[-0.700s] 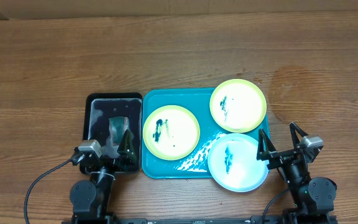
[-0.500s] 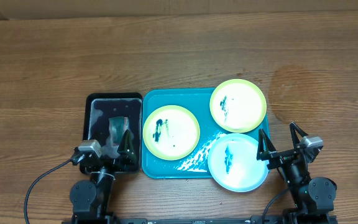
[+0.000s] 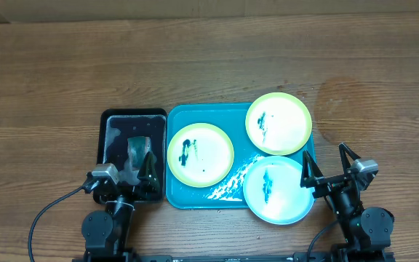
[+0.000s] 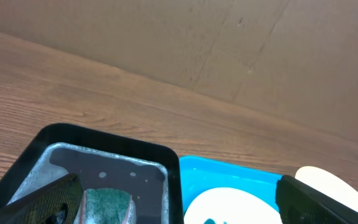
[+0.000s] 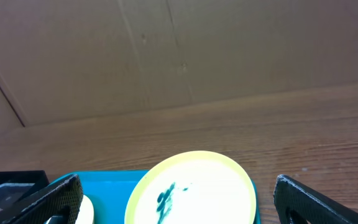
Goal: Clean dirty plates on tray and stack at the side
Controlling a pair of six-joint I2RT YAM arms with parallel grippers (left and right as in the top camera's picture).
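My left end effector (image 4: 176, 193) and right end effector (image 3: 326, 167) stand open and empty. The smeared plates (image 3: 200, 153) wait on the tray (image 3: 195, 116), and I judge the sponge (image 3: 138, 151) is there for wiping.

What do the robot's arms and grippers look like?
The left arm and right arm are black with round, chunky joints. The left gripper and right gripper each have two thin, pointed black fingers, with a small silver-grey box alongside. A black cable loops out beside the left arm.
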